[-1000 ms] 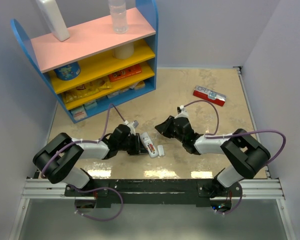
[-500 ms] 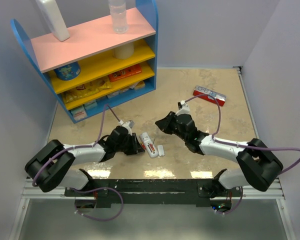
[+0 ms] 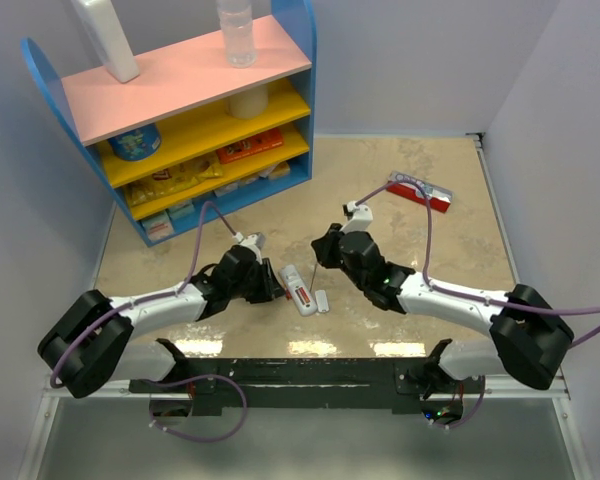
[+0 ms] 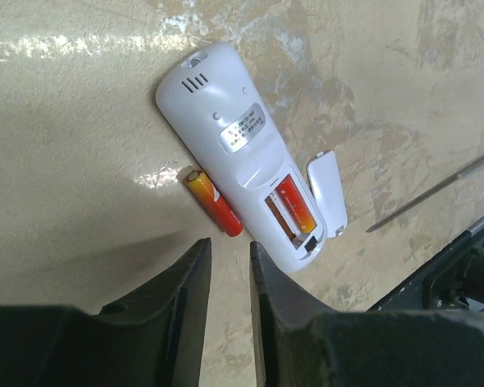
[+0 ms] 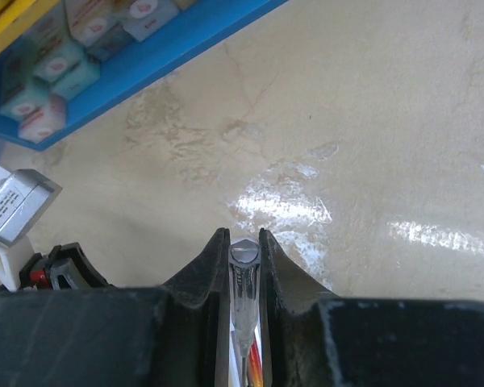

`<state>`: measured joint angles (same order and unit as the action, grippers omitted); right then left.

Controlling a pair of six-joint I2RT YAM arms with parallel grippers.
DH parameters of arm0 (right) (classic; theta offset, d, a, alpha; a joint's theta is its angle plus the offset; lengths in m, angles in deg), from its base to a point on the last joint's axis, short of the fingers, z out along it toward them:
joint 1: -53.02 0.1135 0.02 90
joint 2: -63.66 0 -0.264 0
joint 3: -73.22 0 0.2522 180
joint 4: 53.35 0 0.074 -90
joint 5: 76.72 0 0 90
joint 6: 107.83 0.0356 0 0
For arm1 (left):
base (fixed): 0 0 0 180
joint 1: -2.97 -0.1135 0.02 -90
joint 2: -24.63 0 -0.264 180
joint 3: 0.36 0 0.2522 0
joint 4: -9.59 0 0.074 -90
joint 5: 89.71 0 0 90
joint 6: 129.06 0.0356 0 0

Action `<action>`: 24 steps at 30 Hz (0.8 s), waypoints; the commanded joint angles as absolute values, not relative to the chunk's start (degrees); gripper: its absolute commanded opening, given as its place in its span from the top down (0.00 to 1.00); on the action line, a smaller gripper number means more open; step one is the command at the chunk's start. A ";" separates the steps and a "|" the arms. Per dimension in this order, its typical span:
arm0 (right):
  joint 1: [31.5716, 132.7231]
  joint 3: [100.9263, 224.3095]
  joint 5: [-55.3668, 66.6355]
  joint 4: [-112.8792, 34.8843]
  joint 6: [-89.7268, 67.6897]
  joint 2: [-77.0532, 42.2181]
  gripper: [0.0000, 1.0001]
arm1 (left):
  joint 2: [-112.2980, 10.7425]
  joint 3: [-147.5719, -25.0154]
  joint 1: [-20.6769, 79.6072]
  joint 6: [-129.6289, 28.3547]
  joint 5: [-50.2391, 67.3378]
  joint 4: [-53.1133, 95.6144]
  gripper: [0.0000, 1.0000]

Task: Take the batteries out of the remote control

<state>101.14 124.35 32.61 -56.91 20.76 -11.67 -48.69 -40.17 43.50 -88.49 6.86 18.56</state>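
Note:
The white remote control (image 4: pixel 242 153) lies back up on the table, its bay open with one red-orange battery (image 4: pixel 294 205) inside. The other battery (image 4: pixel 214 211) lies loose on the table against the remote's left side. The white cover (image 4: pixel 327 193) lies at its right side. My left gripper (image 4: pixel 230 246) is open and empty, just short of the loose battery. In the top view the remote (image 3: pixel 298 288) lies between my left gripper (image 3: pixel 272 285) and right gripper (image 3: pixel 323 250). My right gripper (image 5: pixel 244 238) is shut on a clear-handled screwdriver (image 5: pixel 244 274); its thin shaft (image 4: pixel 436 189) points down near the cover.
A blue shelf unit (image 3: pixel 180 110) with stocked yellow and pink shelves stands at the back left; its blue base (image 5: pixel 145 72) is ahead of my right gripper. A red-and-white flat box (image 3: pixel 418 190) lies at the back right. Walls close both sides.
Both arms have stretched out flatter. The right gripper has risen with the screwdriver. The remote, the cover and the left gripper stay about where they were.

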 commanded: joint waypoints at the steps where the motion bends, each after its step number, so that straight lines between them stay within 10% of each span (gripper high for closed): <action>1: 106.70 128.64 46.40 -53.75 17.59 -11.31 1.00 | -49.46 -42.07 43.31 -86.52 5.91 17.91 0.69; 24: 111.99 128.55 57.48 -59.63 15.39 -16.67 1.00 | -56.49 -46.73 43.22 -85.38 6.79 16.32 0.67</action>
